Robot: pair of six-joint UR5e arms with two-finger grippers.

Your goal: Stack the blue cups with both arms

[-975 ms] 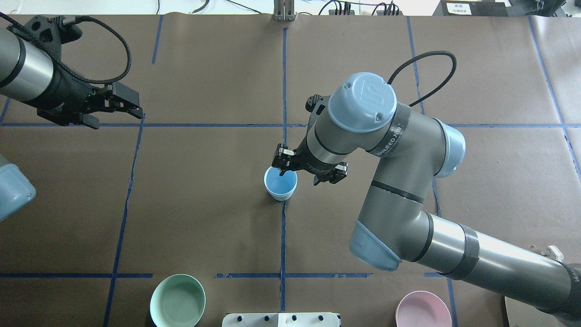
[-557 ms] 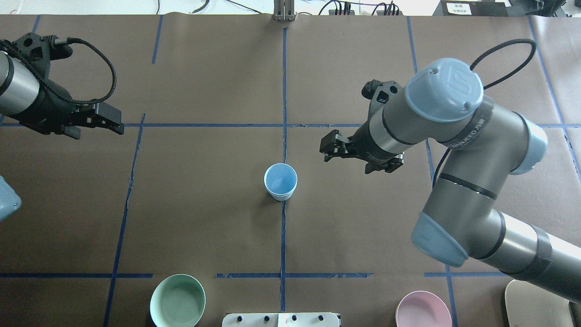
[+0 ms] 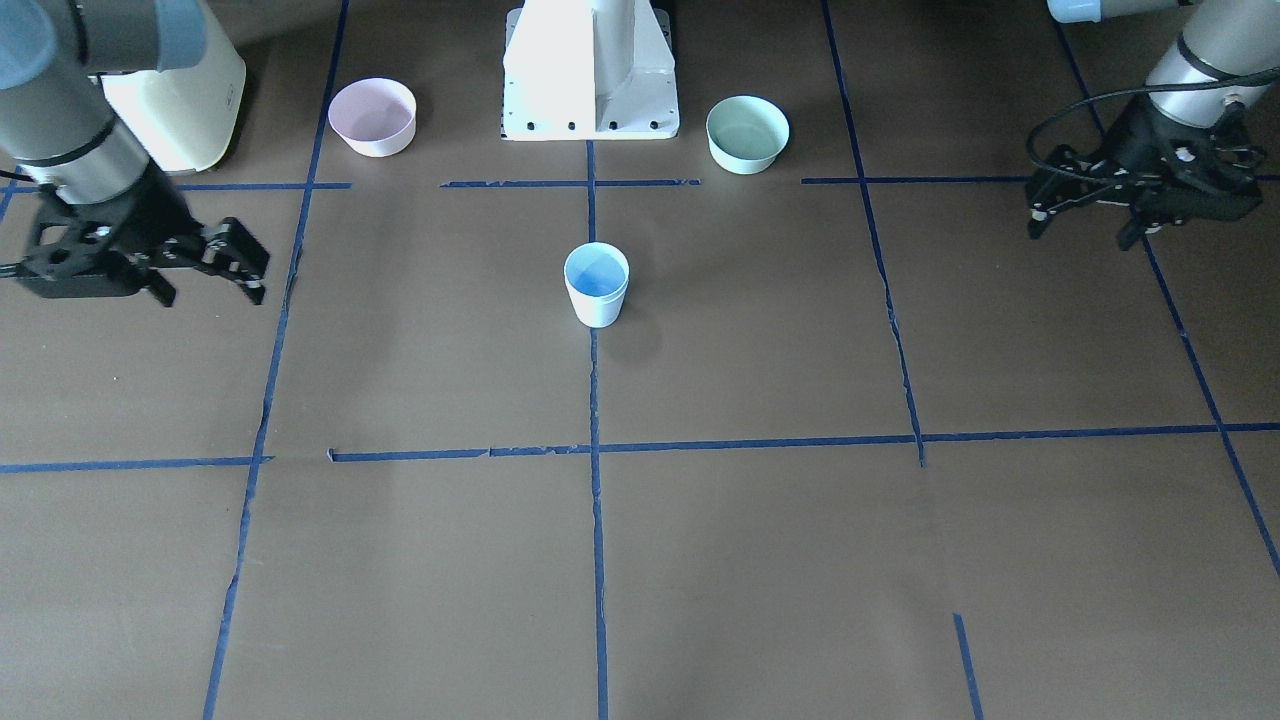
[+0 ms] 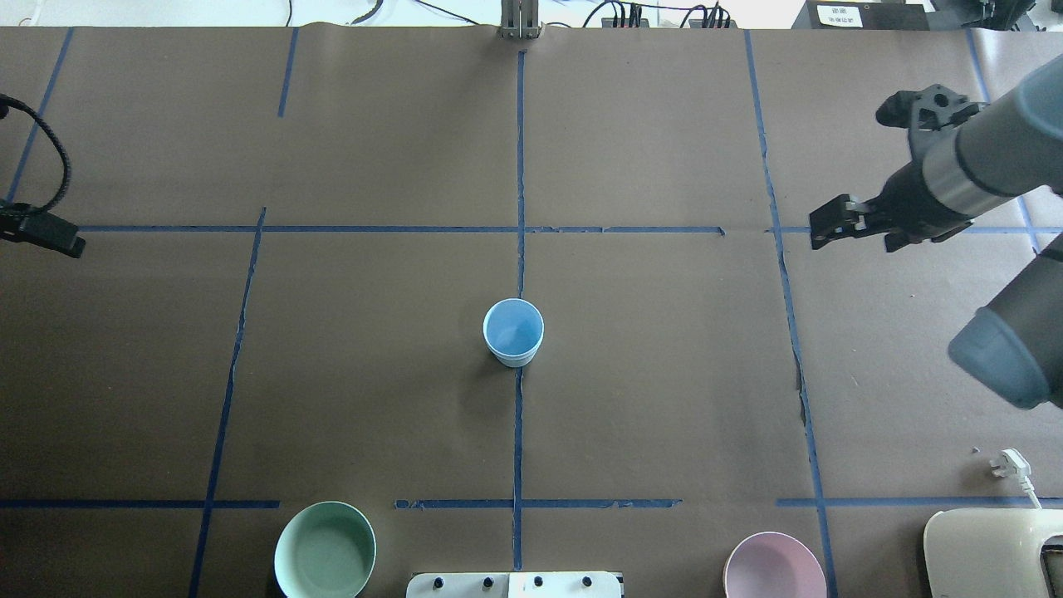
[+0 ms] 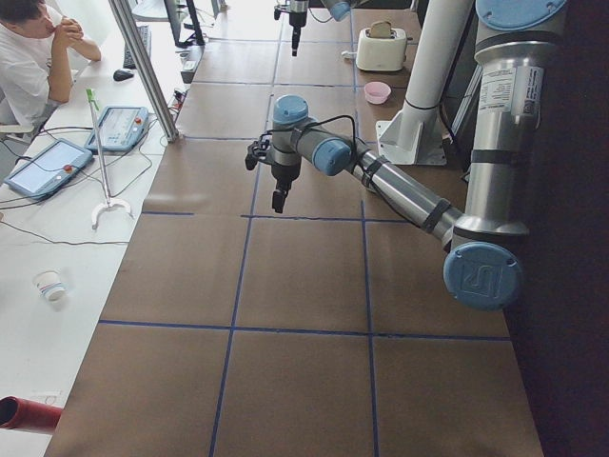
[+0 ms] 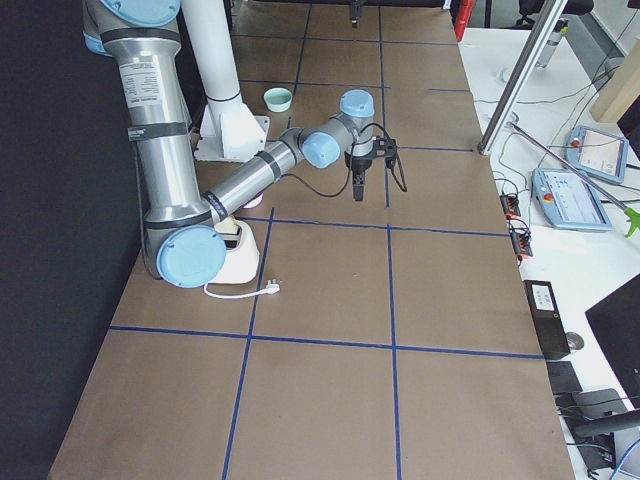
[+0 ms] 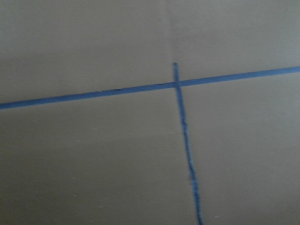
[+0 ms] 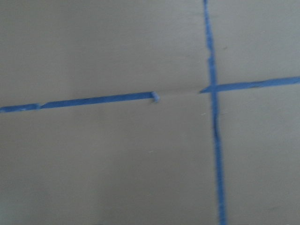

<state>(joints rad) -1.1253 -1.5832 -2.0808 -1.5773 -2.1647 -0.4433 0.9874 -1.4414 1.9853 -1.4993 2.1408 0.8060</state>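
Note:
One pale blue cup (image 4: 513,332) stands upright at the table's middle on the blue tape line; it also shows in the front view (image 3: 597,285). No second separate cup shows, and I cannot tell whether one is nested inside. My right gripper (image 4: 859,237) is open and empty, far to the cup's right; in the front view it (image 3: 205,278) is at the left. My left gripper (image 3: 1080,228) is open and empty, far to the cup's other side, with only its tip at the overhead view's left edge (image 4: 50,237). Both wrist views show only brown paper and tape.
A mint-green bowl (image 4: 325,550) and a pale pink bowl (image 4: 774,566) stand near the robot's white pedestal (image 3: 590,70). A cream appliance (image 4: 992,552) with a white plug (image 4: 1009,461) sits at the near right. Blue tape lines cross the brown table cover.
The right gripper has drawn back from the cup's rim, far to the right, open and empty. The left arm has pulled left, almost out of the overhead view. The cup has stayed put.

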